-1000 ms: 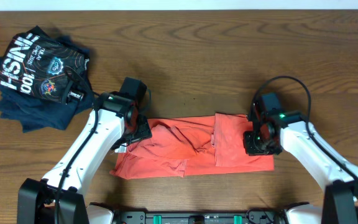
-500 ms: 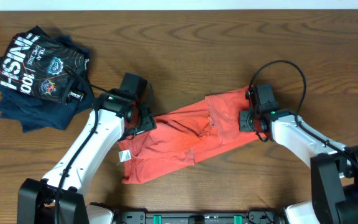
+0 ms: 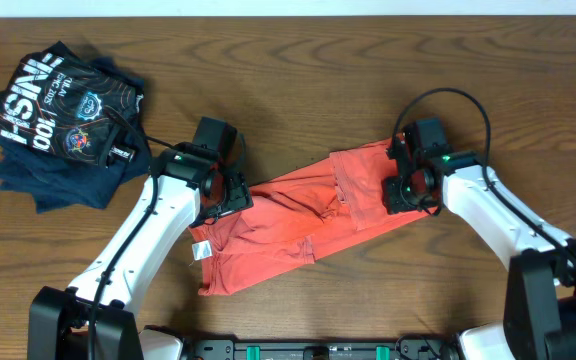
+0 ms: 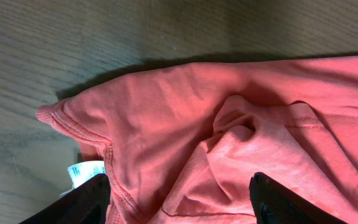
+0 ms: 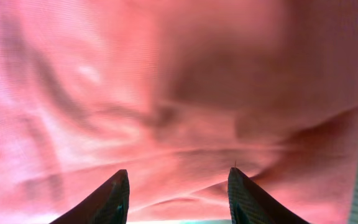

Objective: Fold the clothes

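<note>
Orange T-shirt [image 3: 298, 225] lies crumpled, slanted across table [image 3: 298, 90] centre, btwn arms. L tool [image 4: 176, 199] fingers spread wide over cloth nr white tag [image 4: 86, 171]. R tool [image 5: 176, 193] open, over opposite end.

From overhead, the left gripper [image 3: 225, 198] and right gripper [image 3: 408, 190] cover their own fingertips and the T-shirt [image 3: 298, 225] under them, so I can't judge contact there. My left wrist camera's bottom edge cuts both fingers [image 4: 89, 202], and one hides part of the white tag [image 4: 86, 172]. The right wrist picture is blurred fabric, its fingers [image 5: 104, 199] cropped too. Small emblems on the dark shirts [image 3: 63, 120], far left, are unreadable.
</note>
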